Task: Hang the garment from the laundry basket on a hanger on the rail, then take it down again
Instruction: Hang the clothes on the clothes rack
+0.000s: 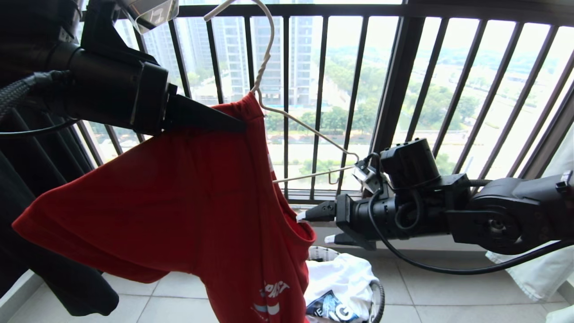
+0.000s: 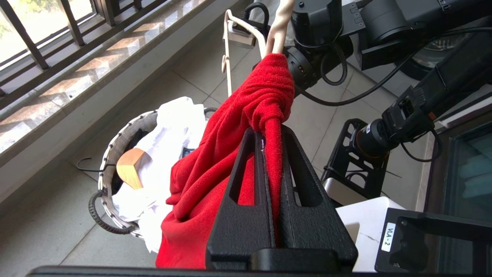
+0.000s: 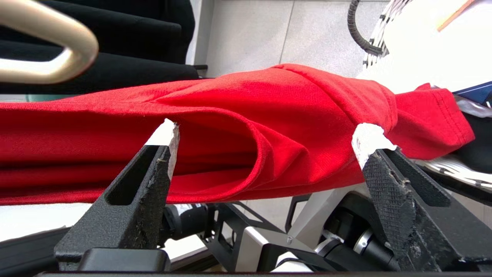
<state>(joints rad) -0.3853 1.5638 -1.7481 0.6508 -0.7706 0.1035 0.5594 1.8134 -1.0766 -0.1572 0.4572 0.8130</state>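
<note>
The red short-sleeved T-shirt with the white-and-blue chest print point(image 1: 188, 197) is hanging in the air in front of the black barred window railing point(image 1: 403, 89), half threaded onto the thin white wire hanger point(image 1: 287, 116): 1 shoulder is drawn up to the hanger's neck, while the hanger's other arm is running bare from there toward 4 o'clock in the head view. The left hand point(image 1: 237, 125) is pressed together on a bunched fold of the shirt's shoulder right at that neck, and in the left wrist view its 2 black fingers point(image 2: 265, 184) are pinching the red cloth between them. The right hand point(image 1: 316, 226) is spread wide and holding nothing, its 2 white-tipped fingers point(image 3: 165, 134) pointing toward 9 o'clock in the head view at the shirt's loose edge, which is lying across the gap just beyond the tips; whether a tip is brushing the cloth I cannot tell. The bare wire end is sitting at about 1 o'clock from the right hand, just above its wrist. So the right arm is the nearer one to both the free hem and the empty hanger arm, and the coming move appears to turn on carrying that cloth up and out along the wire's slanting axis. Below, at 6 o'clock, the small round white woven basket with the dark rim point(image 1: 379, 291) is standing on the tiled floor, holding white laundry. The overhead rail is not in view.
</note>
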